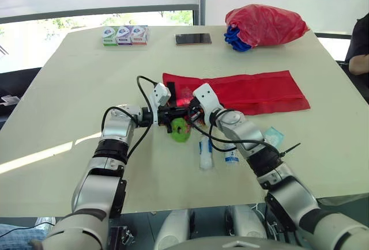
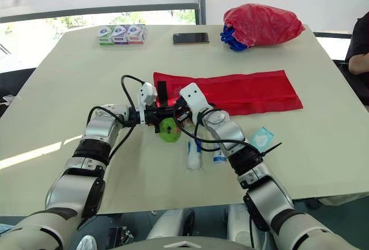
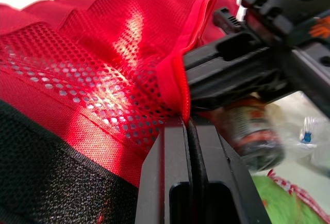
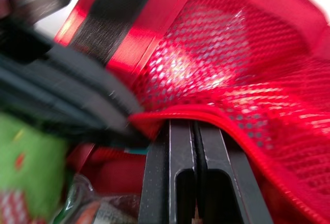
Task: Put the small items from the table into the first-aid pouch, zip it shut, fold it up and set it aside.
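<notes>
White wrapping marks the nearest loose items: a wrapped roll (image 1: 206, 153) and a small bottle (image 1: 232, 156) lie side by side at 5 o'clock from the pinch point. A teal sachet (image 1: 273, 136) lies at 4 o'clock. A green roll (image 1: 180, 129) is lodged at 6 o'clock, just beside the jaws; contact cannot be confirmed.

The left jaws and the right jaws are each pressed together on the red hem of the mesh pocket of the first-aid pouch (image 1: 248, 91), tip facing tip, just beside each other. The pouch is spread flat, its length running toward 3 o'clock from the pinch.

The step in hand is judged to be the opening of the pocket mouth. The two pinches should be drawn apart along the hem and raised slightly, so that a gap is formed without the pouch being dragged. One grip can then be freed for picking. The green roll, being closest, is best loaded first.

Open room is found at 9 o'clock, where the surface (image 1: 69, 106) is bare to its edge. At 12 o'clock, well apart, three small boxes (image 1: 125, 35), a phone (image 1: 193, 39) and a red bag (image 1: 265, 24) are set along the far edge. A person's arm (image 1: 358, 60) is present at 2 o'clock, so wide sweeps that way should be avoided.
</notes>
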Available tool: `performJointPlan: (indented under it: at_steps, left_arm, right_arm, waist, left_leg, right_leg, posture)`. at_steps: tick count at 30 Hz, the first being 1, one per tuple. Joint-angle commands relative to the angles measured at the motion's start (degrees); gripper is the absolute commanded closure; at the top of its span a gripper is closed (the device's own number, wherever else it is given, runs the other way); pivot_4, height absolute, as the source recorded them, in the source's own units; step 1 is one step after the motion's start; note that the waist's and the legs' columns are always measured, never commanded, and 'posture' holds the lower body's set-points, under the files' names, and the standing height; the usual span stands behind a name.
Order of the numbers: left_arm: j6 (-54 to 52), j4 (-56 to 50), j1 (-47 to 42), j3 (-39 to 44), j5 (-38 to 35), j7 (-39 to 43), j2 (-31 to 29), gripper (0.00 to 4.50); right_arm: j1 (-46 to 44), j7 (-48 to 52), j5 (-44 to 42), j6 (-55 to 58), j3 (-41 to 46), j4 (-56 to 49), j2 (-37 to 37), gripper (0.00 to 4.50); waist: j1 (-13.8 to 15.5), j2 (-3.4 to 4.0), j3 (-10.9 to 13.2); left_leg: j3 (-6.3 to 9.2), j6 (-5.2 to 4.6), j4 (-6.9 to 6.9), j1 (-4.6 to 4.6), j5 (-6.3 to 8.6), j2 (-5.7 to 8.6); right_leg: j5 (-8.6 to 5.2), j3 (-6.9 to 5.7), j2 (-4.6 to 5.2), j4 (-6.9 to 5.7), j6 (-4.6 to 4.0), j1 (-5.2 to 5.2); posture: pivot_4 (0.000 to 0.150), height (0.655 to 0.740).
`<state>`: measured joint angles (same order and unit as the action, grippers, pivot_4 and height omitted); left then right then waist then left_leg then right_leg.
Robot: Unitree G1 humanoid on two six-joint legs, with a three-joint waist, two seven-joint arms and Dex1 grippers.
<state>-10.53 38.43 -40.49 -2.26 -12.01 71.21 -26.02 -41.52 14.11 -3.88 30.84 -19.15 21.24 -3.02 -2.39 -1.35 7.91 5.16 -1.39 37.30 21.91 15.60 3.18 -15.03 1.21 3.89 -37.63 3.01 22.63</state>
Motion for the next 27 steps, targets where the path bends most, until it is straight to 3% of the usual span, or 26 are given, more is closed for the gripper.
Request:
performJointPlan:
  at_steps: [1, 6, 11, 21, 27]
  left_arm:
    - [0.19, -2.03, -0.57, -1.1, -0.63, 1.12, 1.75, 4.5]
    - [0.25, -2.02, -0.47, -1.01, -0.41, 1.19, 2.06, 4.5]
    - [1.09, -0.66, -0.77, -0.17, -0.17, 1.19, 0.9, 4.5]
    - [3.36, 3.09, -1.95, 0.59, 0.73, 1.7, -1.27, 4.5]
    - [5.6, 5.92, -3.22, 0.32, 1.55, 1.78, -1.8, 4.5]
  right_arm:
    - [-3.37, -2.39, 1.54, -6.76, 2.22, 2.43, -2.55, 4.46]
    - [-2.16, 0.14, 1.16, -7.56, 3.11, 2.51, -3.01, 4.46]
    - [2.07, 4.93, 0.27, -1.18, 2.56, -7.21, 0.47, 4.46]
    - [9.81, 17.92, -6.67, 25.58, 0.07, -35.39, 16.17, 4.46]
    - [12.49, 21.5, -11.44, 31.66, 1.81, -46.36, 23.51, 4.46]
  waist:
    - [0.04, 0.01, 0.0]
    - [0.04, 0.0, 0.0]
    - [0.09, 0.01, 0.01]
    - [0.11, 0.0, 0.0]
    - [0.09, -0.04, 0.01]
  left_leg:
    - [0.0, 0.0, 0.0, 0.01, 0.0, 0.0]
    - [0.0, 0.0, 0.0, 0.02, 0.0, 0.01]
    - [0.01, 0.0, 0.0, 0.04, 0.0, 0.02]
    - [0.01, -0.02, 0.02, 0.09, 0.01, 0.02]
    - [0.0, -0.22, 0.02, 0.08, 0.12, 0.01]
  right_leg:
    - [0.0, 0.0, 0.0, 0.0, 0.0, 0.01]
    - [0.0, 0.0, 0.01, 0.0, 0.0, 0.01]
    - [0.0, -0.02, 0.02, 0.01, 0.0, 0.02]
    - [0.0, -0.08, 0.03, 0.03, 0.0, 0.06]
    - [0.0, -0.12, 0.05, 0.04, 0.0, 0.05]
  posture:
    - [0.15, 0.74]
    - [0.15, 0.74]
    - [0.15, 0.74]
    - [0.15, 0.74]
    - [0.15, 0.74]
